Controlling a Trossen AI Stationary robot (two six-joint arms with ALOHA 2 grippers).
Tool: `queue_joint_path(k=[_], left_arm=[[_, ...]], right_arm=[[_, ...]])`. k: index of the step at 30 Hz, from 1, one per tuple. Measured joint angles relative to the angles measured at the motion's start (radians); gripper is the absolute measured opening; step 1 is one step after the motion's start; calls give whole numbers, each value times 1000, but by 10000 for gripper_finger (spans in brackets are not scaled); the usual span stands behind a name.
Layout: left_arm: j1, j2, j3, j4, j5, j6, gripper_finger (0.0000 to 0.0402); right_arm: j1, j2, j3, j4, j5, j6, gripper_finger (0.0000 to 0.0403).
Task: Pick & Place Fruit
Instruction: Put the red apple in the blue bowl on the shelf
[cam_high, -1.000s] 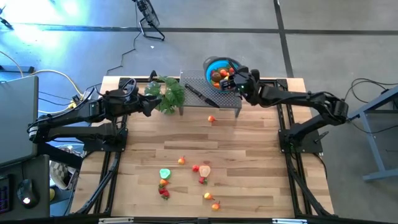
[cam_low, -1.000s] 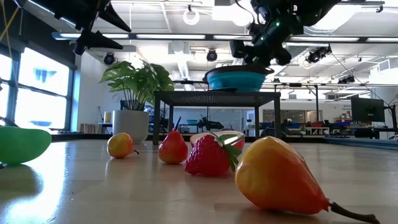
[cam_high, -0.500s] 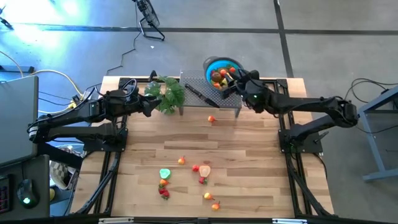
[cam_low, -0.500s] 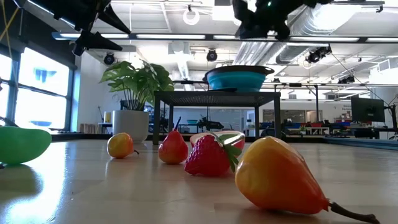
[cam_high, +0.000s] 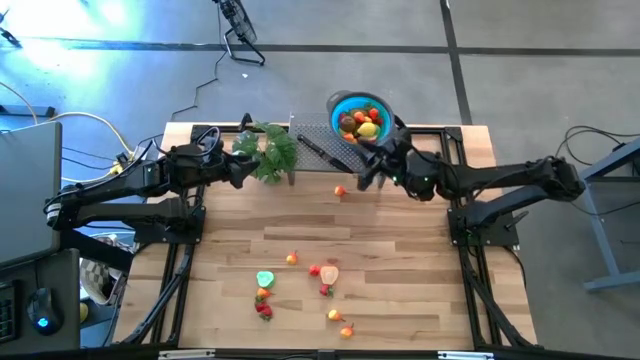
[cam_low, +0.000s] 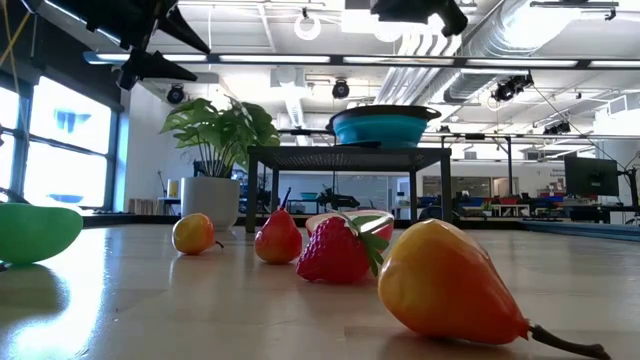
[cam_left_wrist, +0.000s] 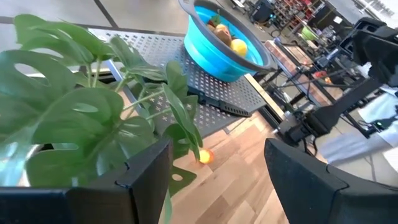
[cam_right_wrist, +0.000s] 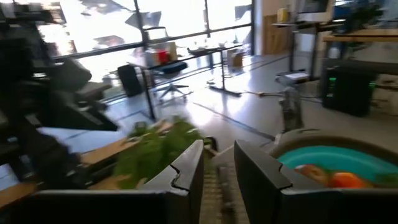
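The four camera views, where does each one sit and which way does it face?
High view: overhead, straight down on the table, both arms showing.
Low view: table height, level past fruit toward the blue bowl.
Left wrist view: past the open left gripper at plant and bowl.
Right wrist view: past the empty right gripper.
All four share the bowl.
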Motion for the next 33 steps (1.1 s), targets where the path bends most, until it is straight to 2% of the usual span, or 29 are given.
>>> queue_joint_path(k=[4, 11, 15, 19, 33], left_arm=[[0, 0, 0, 0, 38, 0, 248], [-1, 0, 0, 27, 113, -1, 248], [-34, 0, 0, 43, 123, -1, 248], [-114, 0, 0, 43, 83, -1, 248], [-447, 23, -1, 42, -175, -29, 248]], right_arm=[[52, 0, 0, 0, -59, 0, 81], [138, 0, 0, 1, -61, 55, 81], [179, 7, 0, 6, -61, 97, 81], [218, 10, 0, 6, -61, 138, 81], [313, 98, 1, 187, -23, 140, 81]])
